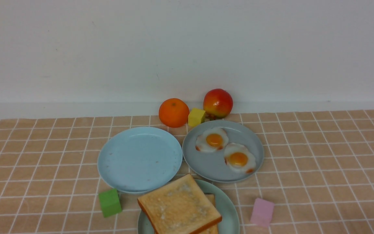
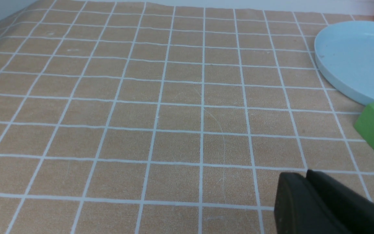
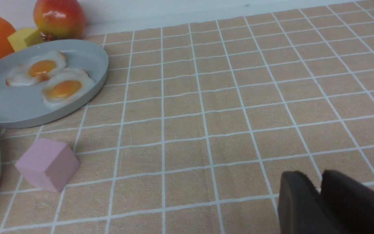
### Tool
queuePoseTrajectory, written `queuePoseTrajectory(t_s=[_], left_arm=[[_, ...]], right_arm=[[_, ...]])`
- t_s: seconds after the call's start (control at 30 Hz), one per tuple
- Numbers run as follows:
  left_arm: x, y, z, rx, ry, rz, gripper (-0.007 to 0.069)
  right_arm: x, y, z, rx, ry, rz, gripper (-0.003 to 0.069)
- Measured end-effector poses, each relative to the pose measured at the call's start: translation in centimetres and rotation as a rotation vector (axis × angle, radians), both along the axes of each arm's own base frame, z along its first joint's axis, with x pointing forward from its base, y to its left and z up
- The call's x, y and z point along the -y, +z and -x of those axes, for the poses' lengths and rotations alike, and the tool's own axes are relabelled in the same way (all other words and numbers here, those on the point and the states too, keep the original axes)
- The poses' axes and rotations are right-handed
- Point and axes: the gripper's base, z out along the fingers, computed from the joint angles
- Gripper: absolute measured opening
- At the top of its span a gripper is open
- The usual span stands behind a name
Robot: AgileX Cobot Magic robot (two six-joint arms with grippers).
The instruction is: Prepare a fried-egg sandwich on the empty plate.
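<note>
Only tool tips are seen, in the wrist views. Left tool [image 2: 307,177]: two matte black fingers, rounded ends, thin seam between them. Right tool [image 3: 318,182]: same black finish, blunt rounded fingertips. No cables, screws or markings are visible.

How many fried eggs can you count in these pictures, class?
2. Both lie on the grey-blue plate: one fried egg toward the wall, the other nearer the camera.
</note>
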Motion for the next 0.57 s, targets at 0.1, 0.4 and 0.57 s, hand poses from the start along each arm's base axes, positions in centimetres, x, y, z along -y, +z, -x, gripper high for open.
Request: queuePoseTrajectory(t_s=[0.1, 0.4, 0.57], left_arm=[[0.0, 0.0, 0.0, 0.0, 0.0, 0.0, 0.0057], [0.0, 0.0, 0.0, 0.0, 0.0, -0.001, 0.006], [0.0, 0.0, 0.0, 0.0, 0.0, -0.001, 0.0069]], right_arm=[[0.0, 0.01, 0.0, 0.001, 0.0, 0.0, 0.0134], [0.0, 0.0, 0.0, 0.0, 0.0, 0.0, 0.0148], [0.0, 0.0, 0.0, 0.0, 0.0, 0.0, 0.0153]])
